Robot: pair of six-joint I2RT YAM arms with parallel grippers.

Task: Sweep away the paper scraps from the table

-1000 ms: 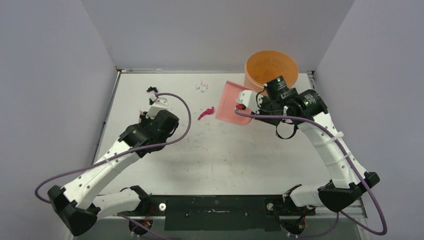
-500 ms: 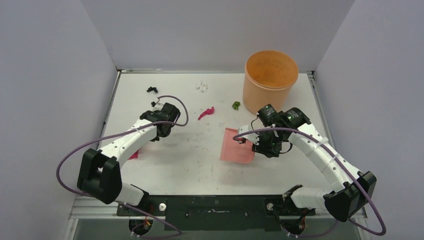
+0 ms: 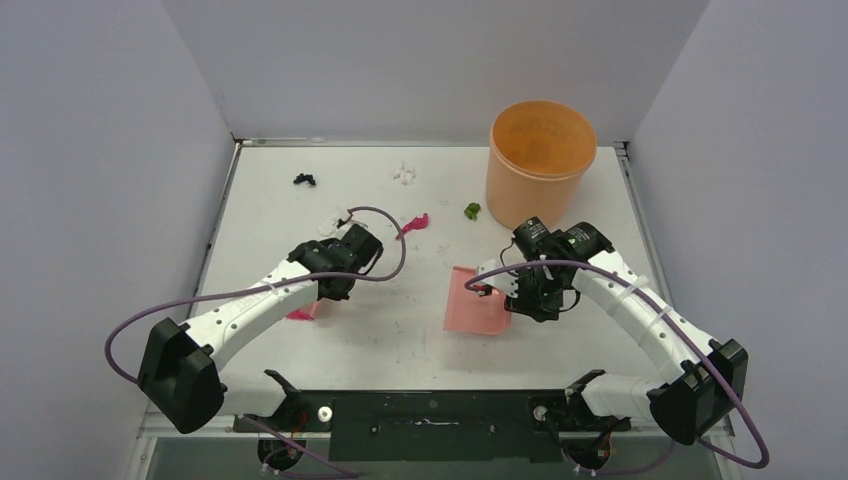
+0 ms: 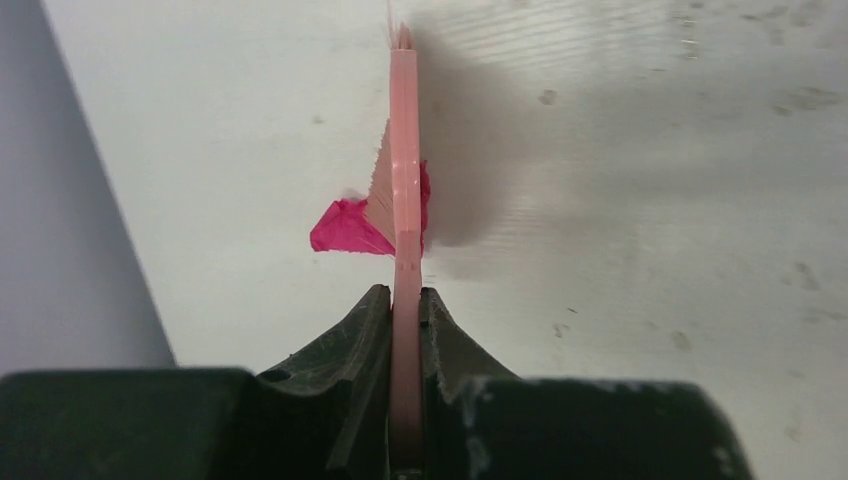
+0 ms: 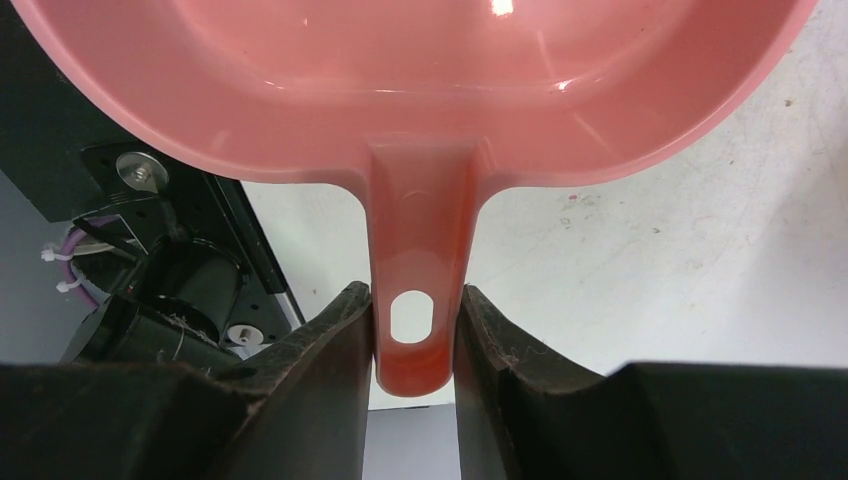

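Observation:
My left gripper (image 3: 335, 272) is shut on the thin pink hand brush (image 4: 404, 150), seen edge-on, its bristles down on the white table (image 3: 400, 330). A magenta bit (image 4: 345, 228) lies against the brush's left side. My right gripper (image 3: 535, 290) is shut on the handle (image 5: 415, 260) of the pink dustpan (image 3: 477, 300), which is held above the table right of centre. Paper scraps lie farther back: black (image 3: 304, 180), white (image 3: 404, 174), magenta (image 3: 412, 222), green (image 3: 471, 210) and another white one (image 3: 328, 225) just behind my left wrist.
An orange bucket (image 3: 541, 150) stands at the back right, behind the dustpan. Grey walls close in the back and both sides. The black arm mount (image 3: 430, 420) runs along the near edge.
The right arm brought the dustpan from the bucket's rim down towards the table. The left arm swung the brush nearer and to the right, towards the table's middle.

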